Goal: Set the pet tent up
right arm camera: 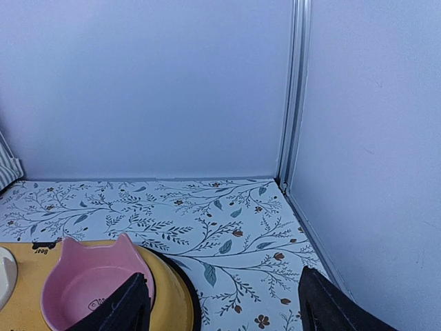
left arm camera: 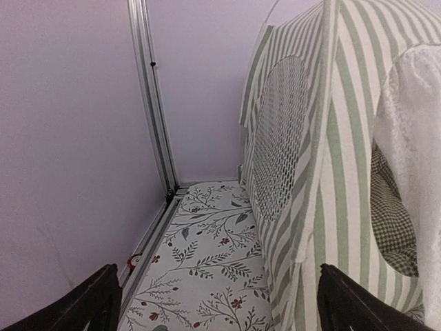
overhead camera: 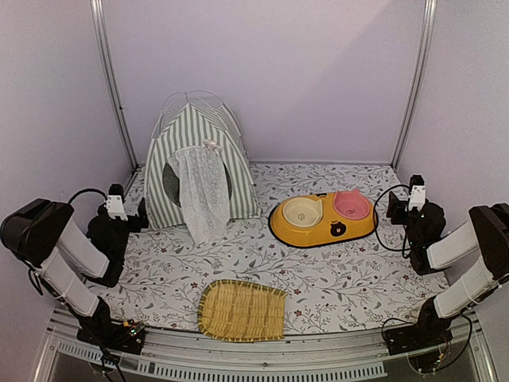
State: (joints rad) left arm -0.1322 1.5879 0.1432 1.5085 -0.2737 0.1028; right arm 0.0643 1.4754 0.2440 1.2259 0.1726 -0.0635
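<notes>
1. The left gripper (left arm camera: pixel 219 272) has its jaws as wide apart as they go and holds nothing. In the left wrist view only flowered cloth and the edge of the striped tent show between its two dark fingers (left arm camera: pixel 89 303).
2. The right gripper (right arm camera: pixel 224 276) is also fully open and holds nothing.
3. The pet tent (overhead camera: pixel 199 159) stands upright at the back left of the table, with its striped side just to the right of the left gripper (overhead camera: pixel 119 208). In the left wrist view the tent (left arm camera: pixel 324 138) fills the right half, and its lower corner is close to the right finger. I cannot tell if they touch.
4. The round mesh window (left arm camera: pixel 279 138) faces the left gripper. The white lace curtain (overhead camera: pixel 200 191) hangs over the door, and behind it a checked cushion (left arm camera: pixel 393 221) is visible.
5. The right gripper (overhead camera: pixel 413 203) is well apart from the tent, at the right edge of the table. Between them sits a yellow feeder (overhead camera: pixel 322 219), whose pink bowl (right arm camera: pixel 89 283) is just beside the right gripper's left finger.
6. A woven tray (overhead camera: pixel 241 310) lies at the near edge, in the middle.
7. To the left of the tent, a narrow strip of cloth runs to the corner post (left arm camera: pixel 155 103) and the wall. Bare cloth (overhead camera: pixel 350 270) lies in front of the feeder and also behind it up to the back wall.
</notes>
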